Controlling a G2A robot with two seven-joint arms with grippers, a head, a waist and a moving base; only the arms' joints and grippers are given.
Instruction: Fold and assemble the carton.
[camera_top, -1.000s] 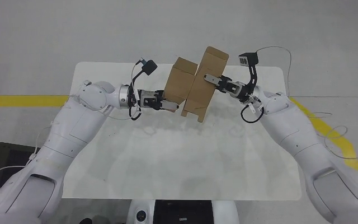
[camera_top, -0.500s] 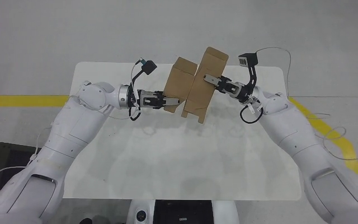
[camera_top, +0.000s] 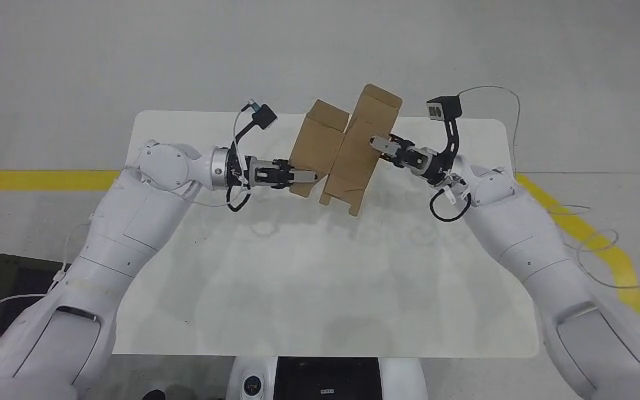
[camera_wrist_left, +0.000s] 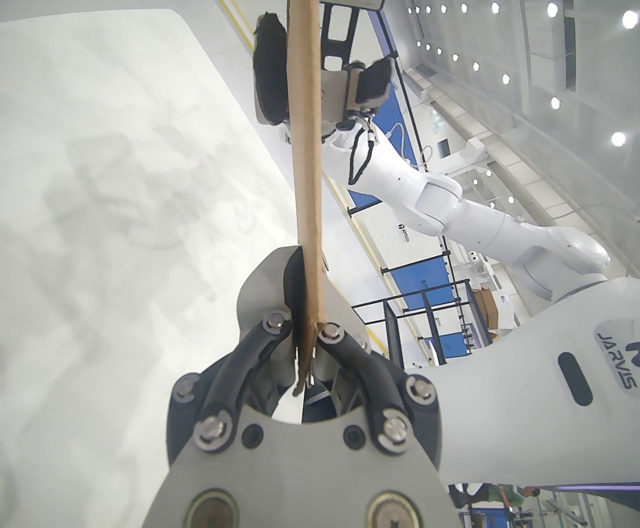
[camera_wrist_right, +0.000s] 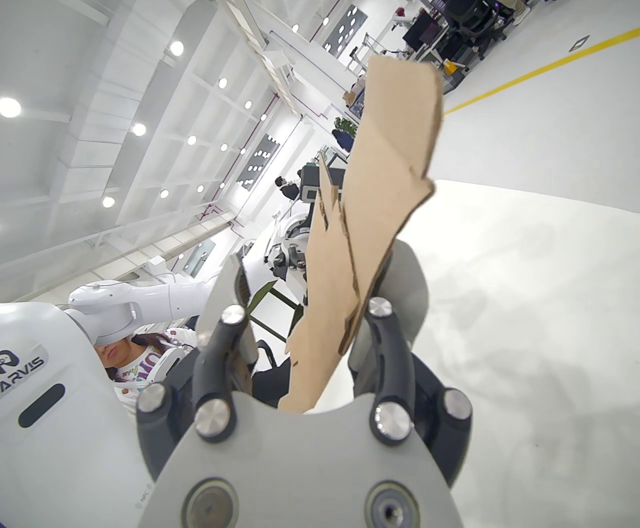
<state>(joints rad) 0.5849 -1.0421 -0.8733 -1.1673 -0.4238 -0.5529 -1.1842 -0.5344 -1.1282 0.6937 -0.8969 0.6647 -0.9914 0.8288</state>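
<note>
A flat brown carton (camera_top: 340, 150) hangs tilted above the far middle of the white table (camera_top: 320, 300), between both arms. My left gripper (camera_top: 306, 177) is shut on its lower near-left edge. In the left wrist view the carton (camera_wrist_left: 305, 150) runs edge-on out of my shut left gripper (camera_wrist_left: 307, 320). My right gripper (camera_top: 379, 142) is at the carton's right side. In the right wrist view, the carton (camera_wrist_right: 390, 150) passes between the spread fingers of my right gripper (camera_wrist_right: 315, 260), lying against one finger (camera_wrist_right: 400, 280) with a gap to the other.
The table (camera_wrist_left: 100, 150) under the carton is bare white. A yellow floor line (camera_top: 50, 180) runs past both sides of the table. In the top view the carton's top reaches past the table's far edge.
My left gripper has moved a little away from me and to the left with the carton's edge; the carton shifted slightly with it. The right gripper has hardly moved.
</note>
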